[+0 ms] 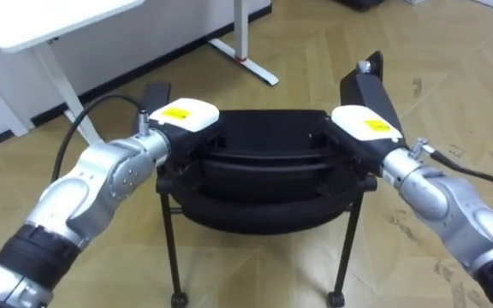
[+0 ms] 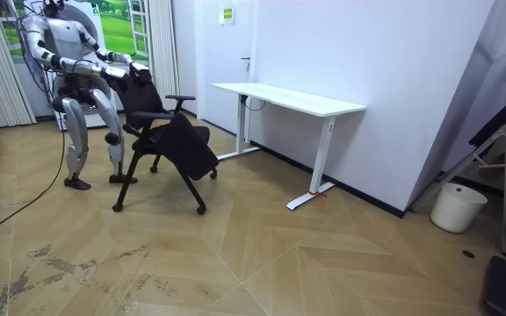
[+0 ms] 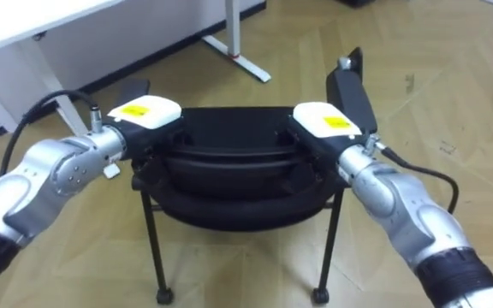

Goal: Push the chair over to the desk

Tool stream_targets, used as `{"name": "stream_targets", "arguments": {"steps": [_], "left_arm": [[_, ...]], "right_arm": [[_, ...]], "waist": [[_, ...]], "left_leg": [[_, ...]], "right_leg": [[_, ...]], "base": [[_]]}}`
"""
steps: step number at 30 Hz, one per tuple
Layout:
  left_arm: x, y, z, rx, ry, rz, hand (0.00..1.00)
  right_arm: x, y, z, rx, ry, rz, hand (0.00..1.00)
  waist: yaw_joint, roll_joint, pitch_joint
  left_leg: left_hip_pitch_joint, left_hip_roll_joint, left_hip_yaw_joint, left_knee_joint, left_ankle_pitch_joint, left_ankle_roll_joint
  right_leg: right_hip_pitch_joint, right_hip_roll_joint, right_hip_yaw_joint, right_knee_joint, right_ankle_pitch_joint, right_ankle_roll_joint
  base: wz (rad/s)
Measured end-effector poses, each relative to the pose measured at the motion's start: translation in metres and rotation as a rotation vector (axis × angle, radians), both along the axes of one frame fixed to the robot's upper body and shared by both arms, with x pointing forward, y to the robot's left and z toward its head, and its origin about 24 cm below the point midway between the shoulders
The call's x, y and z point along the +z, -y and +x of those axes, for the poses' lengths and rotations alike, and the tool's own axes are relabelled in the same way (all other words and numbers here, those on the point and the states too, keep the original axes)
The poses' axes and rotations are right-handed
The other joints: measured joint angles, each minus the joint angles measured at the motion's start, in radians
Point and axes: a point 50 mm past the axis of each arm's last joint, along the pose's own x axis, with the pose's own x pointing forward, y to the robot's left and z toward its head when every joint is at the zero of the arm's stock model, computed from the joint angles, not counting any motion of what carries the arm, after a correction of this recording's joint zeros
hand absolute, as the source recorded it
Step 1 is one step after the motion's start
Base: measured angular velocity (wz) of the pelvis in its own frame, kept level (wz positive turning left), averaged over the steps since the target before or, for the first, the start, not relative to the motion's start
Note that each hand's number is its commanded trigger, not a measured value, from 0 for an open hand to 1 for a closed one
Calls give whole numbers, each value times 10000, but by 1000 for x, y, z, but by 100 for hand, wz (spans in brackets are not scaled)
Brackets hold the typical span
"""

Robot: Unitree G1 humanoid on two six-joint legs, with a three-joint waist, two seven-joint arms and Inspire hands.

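A black office chair [image 1: 264,167] on thin legs stands right in front of me with its back towards me. My left hand [image 1: 187,115] lies on the left end of the backrest's top edge. My right hand [image 1: 365,121] lies on the right end. The dark fingers of both curl over the rim. An armrest [image 1: 371,85] juts out beyond the right hand. In the room view I stand upright behind the chair [image 2: 167,132], arms stretched forward to its back, near a curtained window.
A white desk [image 2: 288,98] on white legs stands against the wall ahead of the chair; its foot [image 1: 245,58] lies just beyond the seat. A white bucket [image 2: 458,207] and a folded metal stand [image 2: 499,149] are at the room view's right. Wooden floor lies open around.
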Motion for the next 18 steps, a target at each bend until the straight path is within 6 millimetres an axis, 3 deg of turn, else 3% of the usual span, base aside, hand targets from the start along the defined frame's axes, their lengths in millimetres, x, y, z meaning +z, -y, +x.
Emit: {"name": "stream_targets", "arguments": {"steps": [1, 2, 3, 4, 5, 6, 8, 10, 13, 14, 17, 18], "left_arm": [[0, 0, 0, -3, 2, -4, 100], [-1, 1, 0, -16, -48, -27, 100], [-5, 3, -1, -54, -185, -26, 100], [-7, 3, -2, -87, -259, -13, 100], [-10, 4, -4, -144, -338, 36, 100], [-11, 4, -5, -158, -330, 22, 100], [-12, 4, -5, -175, -259, -39, 100], [-13, 4, -5, -240, -163, -75, 100], [-13, 4, -5, -269, -72, -97, 100], [-12, 3, -5, -254, -97, -130, 100], [-12, 1, -5, -250, -90, -175, 100], [-12, 1, -5, -247, -83, -176, 100]], "right_arm": [[0, 0, 0, -3, -9, -3, 100], [-3, 1, -2, -49, -94, 9, 100], [-7, 3, -6, -98, -227, 35, 100], [-9, 3, -8, -111, -289, 49, 100], [-12, 4, -9, -84, -415, 66, 100], [-14, 5, -10, -108, -492, 52, 100], [-15, 7, -10, -106, -475, 72, 100], [-15, 7, -10, -106, -344, 87, 100], [-15, 7, -10, -100, -284, 114, 100], [-14, 7, -10, -56, -241, 109, 100], [-11, 5, -11, 60, -64, 113, 100], [-11, 5, -13, 56, -18, 113, 100]], "waist": [[-1, 2, -2], [-18, -1, -1], [-31, 4, 6], [-44, 19, 15], [-112, 46, 32], [-230, 81, 52], [-303, 179, 114], [-324, 271, 168], [-349, 409, 242], [-367, 521, 288], [-598, 617, 276], [-668, 617, 257]], "left_leg": [[24, -1, 9, 164, -165, 25], [205, -18, 37, 368, -431, 16], [528, -38, 43, 444, -683, 111], [701, -45, 42, 448, -796, 142], [1002, -65, 38, 454, -990, 196], [1195, -72, 31, 459, -1140, 247], [1424, -42, 34, 451, -1312, 281], [1614, 4, 38, 461, -1514, 286], [1926, 97, 27, 545, -1904, 263], [2023, 186, 16, 696, -2164, 232], [2248, 180, -45, 818, -2492, 235], [2349, 166, -108, 818, -2606, 203]], "right_leg": [[-265, -94, -5, 775, 128, 222], [-761, -441, -6, 2306, 724, 646], [-1280, -714, 29, 3663, 1732, 894], [-1496, -808, 67, 4246, 2302, 920], [-1878, -979, 161, 5136, 3224, 950], [-2322, -1179, 185, 5866, 3443, 949], [-3004, -1370, 283, 6545, 3447, 890], [-3516, -1494, 299, 6486, 3427, 861], [-4218, -1456, 255, 5652, 3293, 804], [-4392, -1250, 231, 4810, 3160, 806], [-4542, -807, 275, 1770, 2985, 799], [-4479, -613, 281, 533, 3096, 699]], "base": [[-13], [-7], [-4], [-4], [0], [7], [-2], [-12], [-11], [-10], [8], [18]]}}
